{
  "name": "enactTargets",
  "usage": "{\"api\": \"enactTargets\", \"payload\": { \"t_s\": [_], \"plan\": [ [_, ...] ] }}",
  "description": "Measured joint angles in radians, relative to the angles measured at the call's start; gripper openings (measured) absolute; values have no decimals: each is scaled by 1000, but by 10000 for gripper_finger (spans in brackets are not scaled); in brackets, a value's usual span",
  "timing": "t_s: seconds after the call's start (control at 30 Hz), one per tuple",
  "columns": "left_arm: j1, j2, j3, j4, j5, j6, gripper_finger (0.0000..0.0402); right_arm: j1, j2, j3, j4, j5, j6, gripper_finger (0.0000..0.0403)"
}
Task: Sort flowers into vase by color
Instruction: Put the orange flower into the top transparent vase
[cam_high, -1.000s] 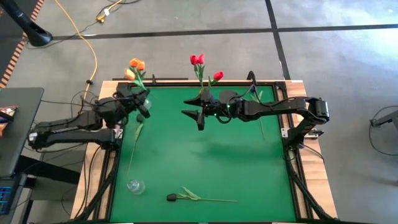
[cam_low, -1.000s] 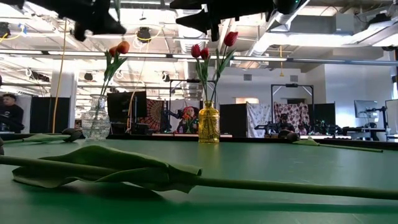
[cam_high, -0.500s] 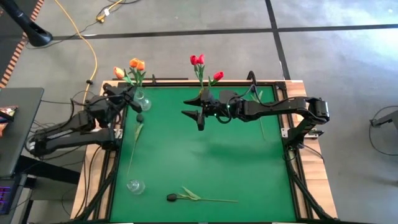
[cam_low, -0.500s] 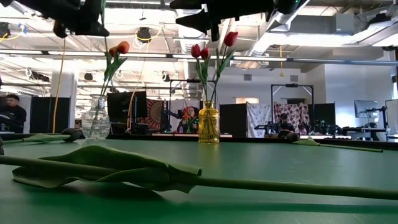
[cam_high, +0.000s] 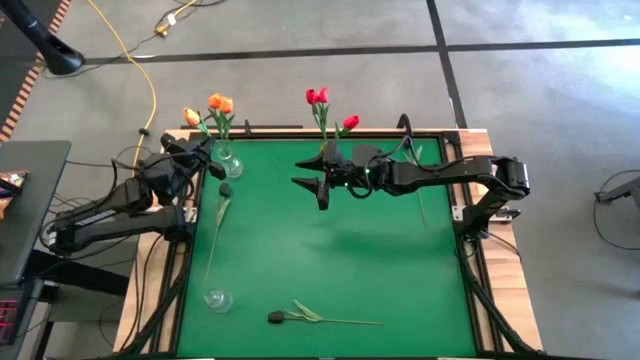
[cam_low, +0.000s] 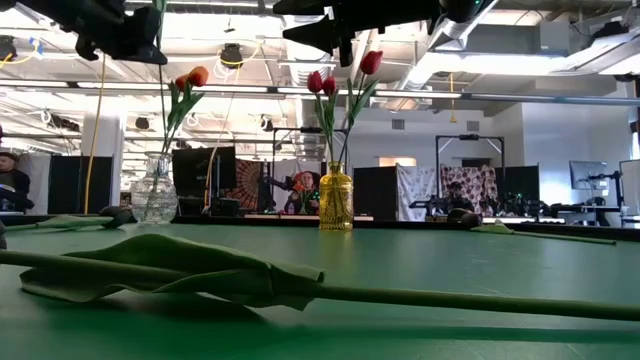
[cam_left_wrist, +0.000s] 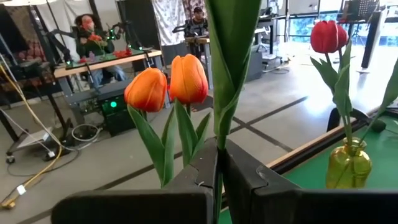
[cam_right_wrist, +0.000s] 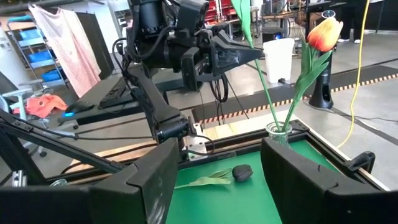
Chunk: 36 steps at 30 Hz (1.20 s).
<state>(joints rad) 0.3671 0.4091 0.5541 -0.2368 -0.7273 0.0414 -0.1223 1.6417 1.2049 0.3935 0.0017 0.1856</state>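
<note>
The left gripper (cam_high: 197, 150) hangs above the desk's (cam_high: 330, 250) back-left corner, its fingers (cam_left_wrist: 249, 180) clenched on the stem of an orange tulip (cam_high: 190, 117) beside the clear vase (cam_high: 228, 160) holding two orange ones. The right gripper (cam_high: 318, 188) hovers near the yellow vase (cam_low: 336, 198) of red tulips (cam_high: 317, 96), fingers released. Dark tulips (cam_high: 277, 317) lie on the desk.

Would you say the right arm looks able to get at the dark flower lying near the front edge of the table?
Probably yes. The right gripper hangs open and empty over the table's middle, and the dark flower lies alone on bare green mat with nothing between them. The left gripper, shut on an orange flower, is well clear.
</note>
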Motion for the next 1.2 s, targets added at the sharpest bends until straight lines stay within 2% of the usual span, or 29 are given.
{"api": "enactTargets", "payload": {
  "t_s": [0.77,1.2],
  "plan": [
    [21,3,-1,-173,5,-54,0,-5,0,0,0,-1,-1,255],
    [21,31,-89,-171,7,-239,0,-4,0,0,0,-1,-2,255]
  ]
}}
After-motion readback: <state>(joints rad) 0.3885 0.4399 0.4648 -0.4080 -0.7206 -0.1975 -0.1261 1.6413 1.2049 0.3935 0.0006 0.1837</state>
